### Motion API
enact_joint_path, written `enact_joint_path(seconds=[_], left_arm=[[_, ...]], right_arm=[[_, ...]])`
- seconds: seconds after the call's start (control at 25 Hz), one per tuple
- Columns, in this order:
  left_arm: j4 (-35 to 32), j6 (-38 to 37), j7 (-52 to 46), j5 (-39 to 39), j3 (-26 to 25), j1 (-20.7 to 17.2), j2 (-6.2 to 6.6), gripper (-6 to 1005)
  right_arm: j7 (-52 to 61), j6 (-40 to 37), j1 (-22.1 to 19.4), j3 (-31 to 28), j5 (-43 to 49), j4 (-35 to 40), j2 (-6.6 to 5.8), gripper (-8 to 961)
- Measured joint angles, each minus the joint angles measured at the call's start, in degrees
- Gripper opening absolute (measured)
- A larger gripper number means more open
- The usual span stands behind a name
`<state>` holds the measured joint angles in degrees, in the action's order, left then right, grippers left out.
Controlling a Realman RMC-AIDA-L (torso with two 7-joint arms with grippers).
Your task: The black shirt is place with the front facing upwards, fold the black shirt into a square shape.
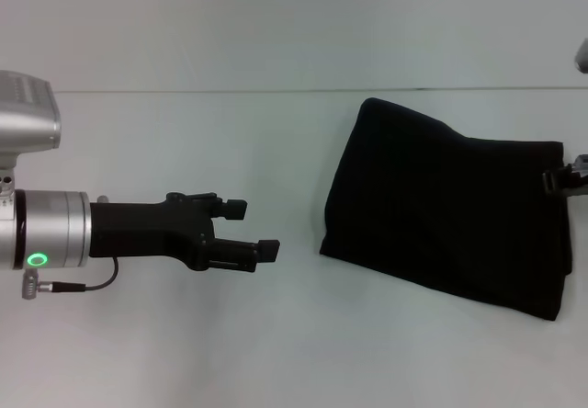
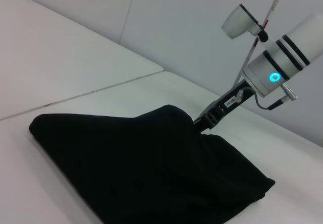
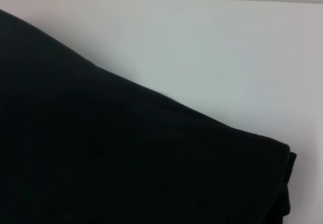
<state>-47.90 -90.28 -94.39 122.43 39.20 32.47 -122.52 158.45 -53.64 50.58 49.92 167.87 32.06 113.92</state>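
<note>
Head view: black shirt lies folded into a compact, roughly four-sided bundle, right-center of frame, on the white table.
Shirt face: plain black only; no lettering or label showing in any view.
Shirt shape: upper-left corner humps up; top edge dips, then runs nearly to the right frame edge; lower edge slants down toward lower right; left edge slants in toward lower left.
Left gripper: center-left of head view, over bare table, well apart from shirt, pointing toward it.
Left gripper state: fingers spread with a clear gap, nothing between them.
Left arm: silver wrist barrel with green ring light at left edge; thin cable loops below it.
Right gripper: at right frame edge of head view, touching the shirt's right end, mostly cut off.
Right gripper state: closed or nearly so; cannot tell whether on cloth; tips hidden by fabric and frame edge.
Left wrist view: shirt fills lower center as a low black mound on the table; right gripper meets its far peak just right of center; right arm with blue ring light rises to upper right.
Right wrist view: shirt covers lower left and bottom; folded layered corner at lower right; white table across the top.
Table seam: thin line across upper head view, behind the shirt.
Containers: none visible; shirt rests directly on the table.
</note>
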Motion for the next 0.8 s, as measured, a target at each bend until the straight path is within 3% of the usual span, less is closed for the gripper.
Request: enact_joint_path(seconds=[0.44,0.8], left_arm=[[0.00,-0.08,0.00,-0.50,-0.89,-0.14,0.00,948],[0.00,-0.28,0.00,-0.53,-1.65,-0.15,0.15,948]], right_arm=[[-2.43,0.88,3.10,0.58,-0.43,-0.08,1.93,34],[-4.49,1.16,6.19,0.95,-0.54,-0.16,4.73,40]])
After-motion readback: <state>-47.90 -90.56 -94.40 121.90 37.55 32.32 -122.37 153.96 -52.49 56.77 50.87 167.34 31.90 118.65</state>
